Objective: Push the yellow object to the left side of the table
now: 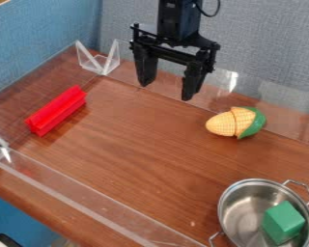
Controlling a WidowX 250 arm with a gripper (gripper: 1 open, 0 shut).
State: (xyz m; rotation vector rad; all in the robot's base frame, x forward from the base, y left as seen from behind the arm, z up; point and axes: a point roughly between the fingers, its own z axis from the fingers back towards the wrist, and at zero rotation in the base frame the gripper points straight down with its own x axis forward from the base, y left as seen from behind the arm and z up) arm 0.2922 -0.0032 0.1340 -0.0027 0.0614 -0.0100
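Pot (254, 214): sitting nearest the camera at about 5 o'clock on the table, a shiny metal pot with side handles, cut off in part by the picture's edge.
Cube (285, 223): lying inside the pot, green, resting against its right side.
Table (144, 154): showing brown wood grain, with low clear walls running along its edges.
Corn (235, 123): lying on its side at about 2 o'clock on the tabletop, yellow ridged body pointing left, green husk end pointing right; it is sitting on the right half of the table, well apart from the left wall.
Block (57, 110): lying at about 9 o'clock, red and long, angled from lower left to upper right, near the left wall.
Gripper (166, 83): hanging at about 12 o'clock, black, pointing down over the far part of the table with its fingers spread wide and nothing between them; it is standing up and to the left of the corn, not touching it.
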